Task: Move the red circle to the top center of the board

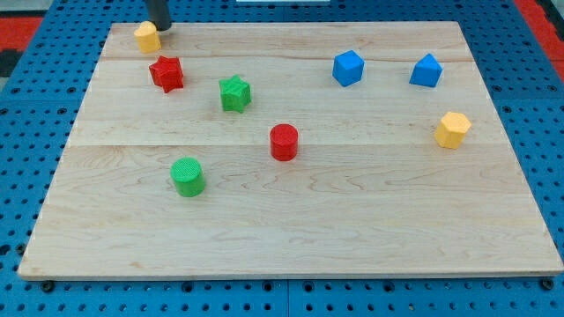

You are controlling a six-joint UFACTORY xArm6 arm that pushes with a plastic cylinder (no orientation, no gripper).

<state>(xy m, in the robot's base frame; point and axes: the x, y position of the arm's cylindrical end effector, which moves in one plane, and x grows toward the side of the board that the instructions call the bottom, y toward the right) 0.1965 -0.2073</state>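
Note:
The red circle (284, 142) stands near the middle of the wooden board (352, 220), a little left of centre. My tip (160, 27) is at the board's top left corner, touching or just right of a yellow block (147, 37). The tip is far up and left of the red circle. The rod runs out of the view's top.
A red star (166, 73) lies below the yellow block. A green star (234, 93) is up-left of the red circle, a green circle (187, 176) down-left. Two blue blocks (348, 68) (426, 70) sit at the upper right, a yellow block (452, 129) at the right.

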